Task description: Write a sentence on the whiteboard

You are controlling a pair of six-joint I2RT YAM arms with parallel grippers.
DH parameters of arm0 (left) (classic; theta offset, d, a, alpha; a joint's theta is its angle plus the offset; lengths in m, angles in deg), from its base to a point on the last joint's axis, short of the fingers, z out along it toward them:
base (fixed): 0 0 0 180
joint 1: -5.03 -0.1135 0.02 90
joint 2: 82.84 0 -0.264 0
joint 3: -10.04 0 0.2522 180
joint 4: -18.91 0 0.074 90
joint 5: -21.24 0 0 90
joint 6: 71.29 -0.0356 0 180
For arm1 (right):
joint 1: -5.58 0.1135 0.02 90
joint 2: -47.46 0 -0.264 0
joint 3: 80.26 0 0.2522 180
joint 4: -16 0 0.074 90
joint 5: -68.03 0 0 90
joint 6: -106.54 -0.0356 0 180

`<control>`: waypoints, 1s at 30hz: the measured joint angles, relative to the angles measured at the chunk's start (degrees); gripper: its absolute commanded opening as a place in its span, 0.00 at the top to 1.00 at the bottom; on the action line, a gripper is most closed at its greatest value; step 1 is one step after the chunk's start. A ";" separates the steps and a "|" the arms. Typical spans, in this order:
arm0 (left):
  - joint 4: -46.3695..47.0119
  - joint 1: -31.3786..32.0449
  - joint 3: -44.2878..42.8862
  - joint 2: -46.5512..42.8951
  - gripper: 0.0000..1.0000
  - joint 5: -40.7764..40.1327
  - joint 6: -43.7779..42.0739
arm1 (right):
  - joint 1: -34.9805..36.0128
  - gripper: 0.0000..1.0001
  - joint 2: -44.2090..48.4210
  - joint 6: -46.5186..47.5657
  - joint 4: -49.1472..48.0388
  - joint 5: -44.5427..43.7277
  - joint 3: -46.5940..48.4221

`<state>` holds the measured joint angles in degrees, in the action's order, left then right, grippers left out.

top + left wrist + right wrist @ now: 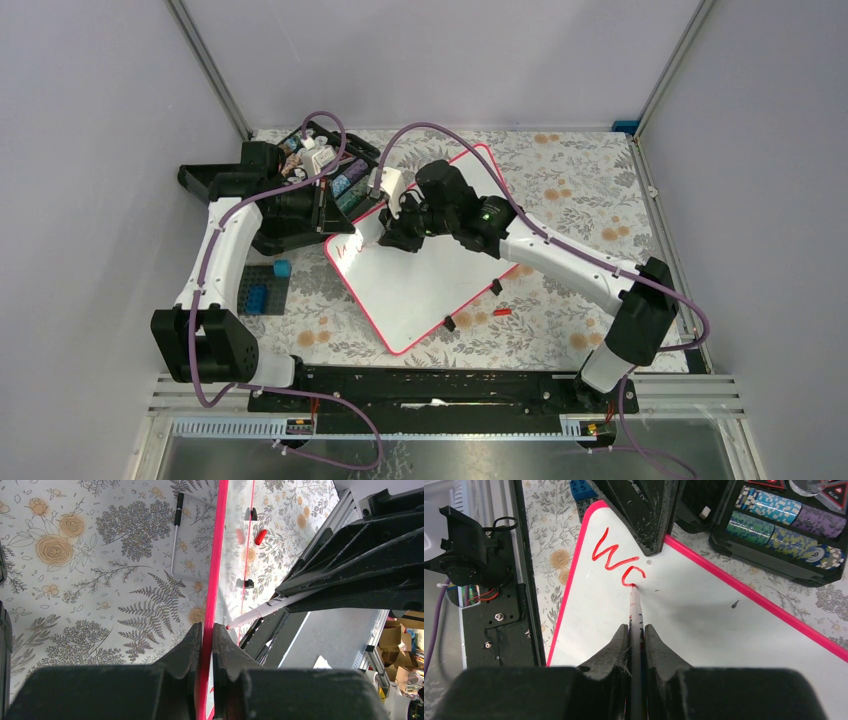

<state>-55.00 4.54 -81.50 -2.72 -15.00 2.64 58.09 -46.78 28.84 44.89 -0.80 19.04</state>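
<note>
Top external view: whiteboard (420,290) tilted up off the floral cloth (580,180), turned diagonally, both arms meeting at its far-left corner; red strokes there too faint to read. Right wrist view alone: sentence (616,562) legible as a red "W" plus a partly formed second letter, close to that corner of the whiteboard. Same view: right gripper (637,630) clenched on a white-barrelled marker (636,605), tip touching the board at the end of the last stroke, writing directly ahead of the fingers. Left wrist view alone: left gripper (207,629) pinched onto the whiteboard's pink rim, board seen edge-on and running away from the jaws, marker tip just beyond on the board's face. Clearest in the left wrist view: red cap (260,536) on the cloth just off the whiteboard's edge, near two small black clips (251,514). Poker-chip case (784,525) just past the whiteboard's far edge; blue bricks (258,297) off the board's left side in the top view.
</note>
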 measured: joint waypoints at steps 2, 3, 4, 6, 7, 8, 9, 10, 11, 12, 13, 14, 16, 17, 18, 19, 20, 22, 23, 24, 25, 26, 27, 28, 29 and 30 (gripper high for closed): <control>-0.04 0.00 0.00 0.00 1.00 0.00 0.00 | -0.04 1.00 0.00 0.02 0.28 -0.61 0.48; -0.13 0.00 0.00 0.00 1.00 0.02 -0.02 | -0.11 1.00 0.00 0.07 0.42 -0.90 0.81; -0.17 0.00 0.00 0.00 1.00 0.04 -0.02 | -0.17 1.00 0.00 0.13 0.46 -1.20 1.09; -0.17 0.00 0.00 0.00 1.00 0.04 0.00 | -0.33 1.00 -0.07 0.15 0.48 -1.75 1.64; -0.17 0.00 0.00 0.00 1.00 0.07 0.00 | -0.42 1.00 -0.09 0.17 0.48 -2.03 1.81; -0.17 0.00 0.00 0.00 1.00 0.04 -0.02 | -0.50 1.00 -0.11 0.17 0.48 -2.10 1.88; -0.15 0.00 0.00 0.00 1.00 0.04 -0.02 | -0.52 1.00 -0.13 0.17 0.50 -2.10 1.95; -0.15 0.00 0.00 0.00 1.00 0.02 -0.02 | -0.52 1.00 -0.15 0.17 0.50 -2.10 1.95; -0.17 0.00 0.00 0.00 1.00 0.04 -0.02 | -0.52 1.00 -0.15 0.17 0.55 -2.08 1.95; -0.17 0.00 0.00 0.00 1.00 0.02 -0.02 | -0.55 1.00 -0.15 0.17 0.61 -2.05 1.97; -0.17 0.00 0.00 0.00 1.00 0.02 -0.04 | -0.55 1.00 -0.20 0.17 0.70 -2.03 2.01; -0.17 0.00 0.00 0.00 1.00 0.02 -0.04 | -0.55 1.00 -0.22 0.17 0.70 -1.99 2.01; -0.22 0.00 0.00 0.00 1.00 0.02 -0.04 | -0.55 1.00 -0.22 0.17 0.74 -1.75 2.01; -0.22 0.00 0.00 0.00 1.00 0.02 -0.04 | -0.55 1.00 -0.22 0.17 0.76 -1.62 2.01; -0.22 0.00 0.00 0.00 1.00 0.04 -0.04 | -0.57 1.00 -0.22 0.17 0.85 -1.51 2.01; -0.22 0.00 0.00 0.00 1.00 0.02 -0.04 | -0.57 1.00 -0.22 0.17 0.90 -1.38 2.01; -0.24 0.00 0.00 0.00 1.00 0.04 -0.04 | -0.57 1.00 -0.22 0.17 0.94 -1.14 1.97; -0.22 0.00 0.00 0.00 1.00 0.07 -0.04 | -0.57 1.00 -0.22 0.26 0.96 -0.90 1.90; -0.24 0.00 0.00 0.00 1.00 0.07 -0.04 | -0.55 1.00 -0.22 0.37 0.96 -0.70 1.79; -0.24 0.00 0.00 0.00 1.00 0.04 -0.04 | -0.55 1.00 -0.22 0.42 0.94 -0.59 1.64; -0.22 0.00 0.00 0.00 1.00 0.02 -0.07 | -0.55 1.00 -0.22 0.46 0.96 -0.50 1.46; -0.22 0.00 0.00 0.00 1.00 -0.02 -0.09 | -0.55 1.00 -0.22 0.52 0.94 -0.39 1.22; -0.22 0.00 0.00 0.00 1.00 -0.04 -0.15 | -0.55 1.00 -0.20 0.57 0.92 -0.22 1.01; -0.22 0.00 0.00 0.00 1.00 -0.07 -0.22 | -0.55 1.00 -0.15 0.59 0.92 -0.04 0.79; -0.22 0.00 0.00 0.00 1.00 -0.11 -0.22 | -0.55 1.00 -0.02 0.70 0.92 0.24 0.44; -0.24 0.00 0.00 0.00 1.00 -0.11 -0.22 | -0.55 1.00 0.00 0.79 0.94 0.37 0.35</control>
<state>-55.24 4.54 -81.50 -2.72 -15.11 2.42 57.54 -46.78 29.62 45.83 -0.43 19.39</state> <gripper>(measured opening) 0.087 0.169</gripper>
